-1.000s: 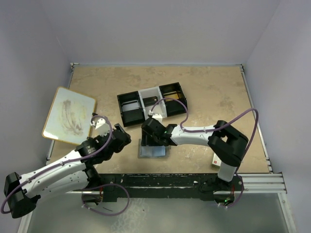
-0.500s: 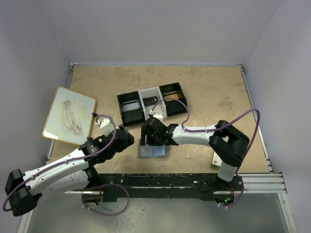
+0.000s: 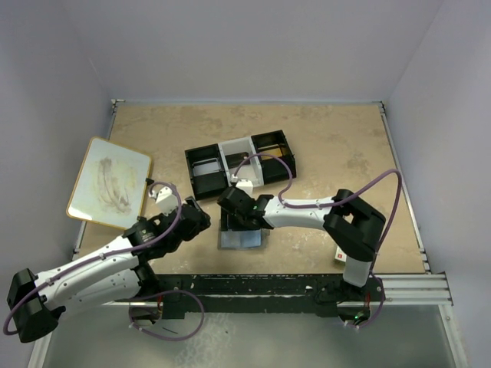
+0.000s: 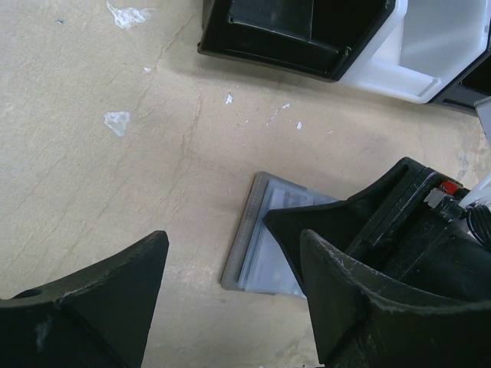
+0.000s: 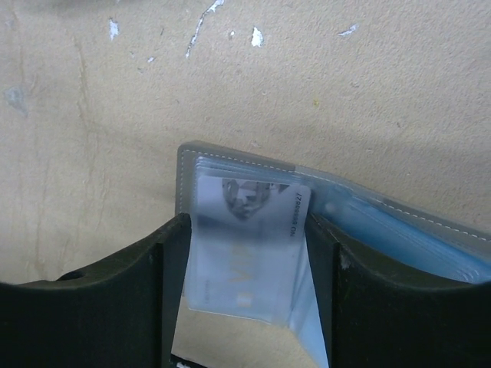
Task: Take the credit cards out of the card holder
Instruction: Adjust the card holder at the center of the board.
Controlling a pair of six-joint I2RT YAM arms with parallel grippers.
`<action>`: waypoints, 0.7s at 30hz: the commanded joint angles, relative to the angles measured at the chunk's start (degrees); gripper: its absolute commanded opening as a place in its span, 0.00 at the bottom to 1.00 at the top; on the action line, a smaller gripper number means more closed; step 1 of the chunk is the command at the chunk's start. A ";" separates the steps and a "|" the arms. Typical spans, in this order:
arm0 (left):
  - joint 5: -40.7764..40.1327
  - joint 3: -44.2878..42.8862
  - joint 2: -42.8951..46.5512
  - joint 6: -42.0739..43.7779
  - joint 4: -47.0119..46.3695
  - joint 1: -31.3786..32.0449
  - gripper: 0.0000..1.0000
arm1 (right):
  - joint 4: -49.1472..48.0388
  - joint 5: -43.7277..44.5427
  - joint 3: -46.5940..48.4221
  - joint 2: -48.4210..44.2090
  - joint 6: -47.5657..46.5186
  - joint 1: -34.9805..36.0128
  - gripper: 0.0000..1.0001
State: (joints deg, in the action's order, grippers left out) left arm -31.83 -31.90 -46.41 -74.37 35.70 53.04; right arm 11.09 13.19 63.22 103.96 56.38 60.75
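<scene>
The grey card holder [image 5: 186,176] lies open on the table, its pale blue sleeves facing up. A pale credit card [image 5: 245,261] sticks out of it toward the camera, and my right gripper [image 5: 247,222] is shut on the card's two long edges. From above, the right gripper [image 3: 235,208] sits over the far edge of the card holder [image 3: 242,240]. My left gripper [image 4: 230,238] hangs open just left of the card holder [image 4: 249,230], with bare table and the holder's left end between its fingers. In the top view the left gripper [image 3: 196,219] is beside the holder and apart from it.
A black-and-white three-compartment tray [image 3: 239,162] stands right behind the holder. A white board [image 3: 109,182] lies at the left table edge. A small white-and-red box [image 3: 341,253] sits near the right arm's base. The two grippers are close together.
The left gripper has barely moved. The right gripper has shifted slightly left over the holder, its jaws now against the card's edges.
</scene>
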 commanded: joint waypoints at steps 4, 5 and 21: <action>-4.02 -0.80 3.43 -1.44 2.93 0.16 0.67 | 7.16 5.37 1.00 5.42 0.58 0.77 0.62; -4.02 -0.80 3.52 -1.54 3.08 0.22 0.67 | 7.45 5.58 1.29 5.68 0.57 0.89 0.63; -3.64 -1.23 2.26 -1.35 2.71 0.17 0.66 | -0.06 -2.61 -2.28 3.99 -0.38 1.01 0.62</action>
State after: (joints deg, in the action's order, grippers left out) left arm -34.33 -31.90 -43.88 -75.02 38.81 53.04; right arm 15.38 16.67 66.48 106.19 56.03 62.33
